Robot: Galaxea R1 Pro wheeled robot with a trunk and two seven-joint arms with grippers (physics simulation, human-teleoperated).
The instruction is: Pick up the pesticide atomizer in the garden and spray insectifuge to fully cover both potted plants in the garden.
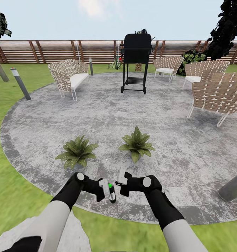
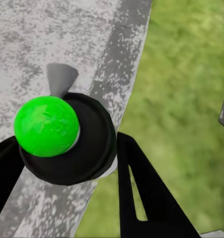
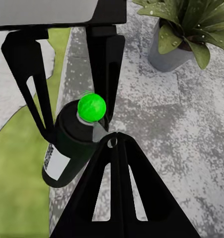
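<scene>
Flanking grill (image 1: 135, 63): woven chairs (image 1: 68, 75), fence (image 1: 55, 51).

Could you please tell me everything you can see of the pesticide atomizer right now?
The pesticide atomizer is a small, slim, dark-green bottle with a white label on its side and a round bright-green tip on a wider dark shoulder. It looks like smooth plastic. It is off the ground, roughly upright, clamped between the fingers of the left gripper above the near edge of the paved patio, where stone meets lawn. The right gripper sits close beside it, its finger near the tip; I cannot tell whether they touch.
</scene>
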